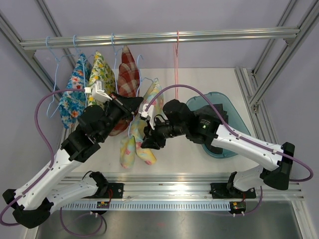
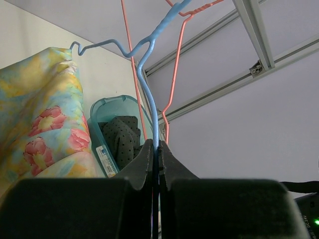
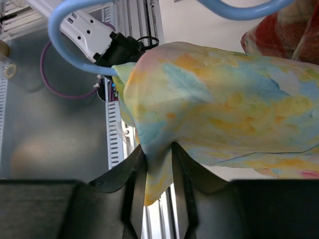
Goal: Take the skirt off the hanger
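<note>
Both grips set, nothing pulled free yet
My left gripper (image 2: 156, 145) is pinched tight on the thin blue wire hanger (image 2: 148, 84); my right gripper (image 3: 158, 149), half closed, nips a fold of the pastel yellow floral cloth skirt (image 3: 224, 109). The skirt hangs on that hanger mid-frame in the top view; sliding it off is all left to do, I judge
</note>
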`<state>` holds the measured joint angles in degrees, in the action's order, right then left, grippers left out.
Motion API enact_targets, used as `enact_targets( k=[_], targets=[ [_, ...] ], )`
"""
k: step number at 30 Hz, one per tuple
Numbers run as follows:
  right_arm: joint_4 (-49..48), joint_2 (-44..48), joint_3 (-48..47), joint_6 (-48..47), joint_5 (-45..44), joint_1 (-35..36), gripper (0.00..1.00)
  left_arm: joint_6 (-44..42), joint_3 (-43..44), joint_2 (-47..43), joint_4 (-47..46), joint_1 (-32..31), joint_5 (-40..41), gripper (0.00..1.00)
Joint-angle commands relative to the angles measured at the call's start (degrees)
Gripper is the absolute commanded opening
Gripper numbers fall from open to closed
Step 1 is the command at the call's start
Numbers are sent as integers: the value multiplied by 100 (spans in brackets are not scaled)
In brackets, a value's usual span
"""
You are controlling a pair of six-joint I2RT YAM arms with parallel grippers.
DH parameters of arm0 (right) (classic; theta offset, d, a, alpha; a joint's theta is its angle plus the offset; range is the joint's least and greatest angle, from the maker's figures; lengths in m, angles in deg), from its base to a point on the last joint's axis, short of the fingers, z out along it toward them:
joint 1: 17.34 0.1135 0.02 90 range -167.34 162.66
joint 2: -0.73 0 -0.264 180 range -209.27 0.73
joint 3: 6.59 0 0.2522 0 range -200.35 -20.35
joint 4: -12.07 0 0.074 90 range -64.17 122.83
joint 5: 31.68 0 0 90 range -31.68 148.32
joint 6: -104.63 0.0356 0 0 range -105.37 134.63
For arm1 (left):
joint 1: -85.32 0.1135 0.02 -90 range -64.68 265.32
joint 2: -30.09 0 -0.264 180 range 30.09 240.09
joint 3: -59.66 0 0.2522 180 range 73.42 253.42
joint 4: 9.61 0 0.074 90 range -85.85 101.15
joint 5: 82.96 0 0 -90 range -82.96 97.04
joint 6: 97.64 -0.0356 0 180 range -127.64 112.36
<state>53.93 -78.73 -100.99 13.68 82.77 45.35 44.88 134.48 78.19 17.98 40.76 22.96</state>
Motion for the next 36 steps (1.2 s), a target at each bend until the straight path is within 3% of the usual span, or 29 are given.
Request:
enact_targets(
  k=[1, 3, 4, 5, 8, 12, 19, 29, 36],
  targets=[
    [-314, -157, -276, 51, -177, 67, 30, 31, 117, -107, -785, -18, 130, 0],
    [-235, -201, -460, -132, -142, 67, 17, -30, 38, -186, -776, -18, 104, 0],
    [-156, -193, -574, -325, 128, 41, 2, -74, -32, -230, -741, -18, 104, 0],
    [193, -166, -715, -579, 374, -3, 0, -196, -85, -265, -697, -18, 95, 0],
    [948, 35, -1277, -1862, 1490, -309, 0, -521, -287, -397, -548, -18, -27, 0],
    [987, 553, -1577, -2471, 1660, -714, 0, -1155, -787, -669, -477, -18, -370, 0],
    [1031, 1073, -1613, -2392, 1336, -1277, 0, -1761, -1395, -1381, -390, -27, -344, 0],
    [892, 1530, -1463, -2392, 782, -1645, 0, -2315, -1079, -1593, -3, -27, -546, 0],
    [838, 1600, -2113, -2226, 579, -1980, 0, -2456, -1043, -1523, 120, -27, -503, 0]
  ],
)
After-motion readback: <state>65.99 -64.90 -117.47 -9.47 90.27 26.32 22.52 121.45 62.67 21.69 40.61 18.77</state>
